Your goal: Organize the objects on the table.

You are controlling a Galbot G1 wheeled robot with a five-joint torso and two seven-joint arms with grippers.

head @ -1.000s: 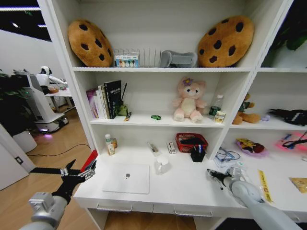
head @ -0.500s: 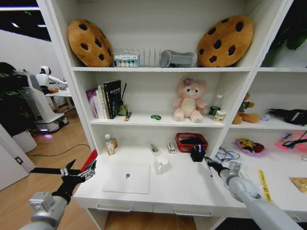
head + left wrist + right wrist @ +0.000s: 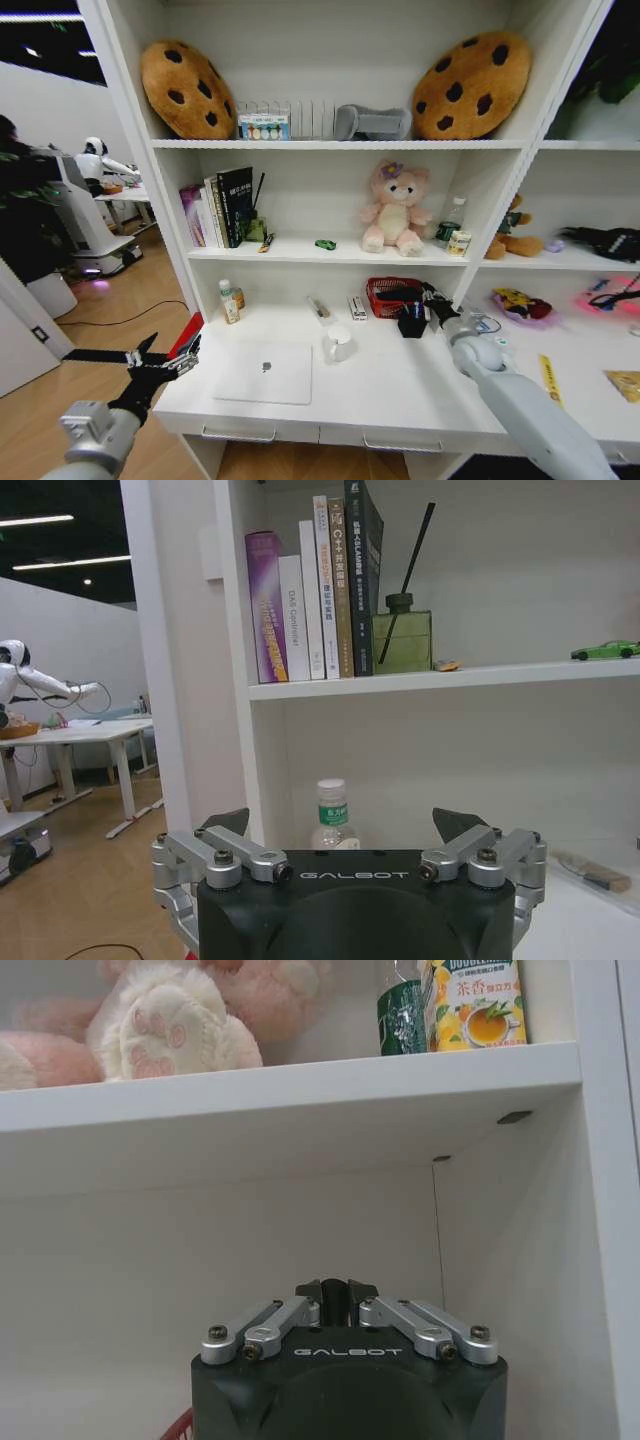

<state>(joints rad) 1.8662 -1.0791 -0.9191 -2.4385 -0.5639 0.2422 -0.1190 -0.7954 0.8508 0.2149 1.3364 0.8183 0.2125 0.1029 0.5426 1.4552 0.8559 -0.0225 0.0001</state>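
The right claw (image 3: 432,296) is up by the black pen holder (image 3: 411,321) and red basket (image 3: 398,294) at the back of the bench (image 3: 400,390), fingers pinched together in the wrist view (can't make out anything between them). Left claw (image 3: 160,362) hangs wide open off the bench's left end, just parked. Silver laptop (image 3: 265,371) lies flat near the front edge, white mug (image 3: 337,345) just beside it; green toy car (image 3: 325,244) sits on the shelf above.
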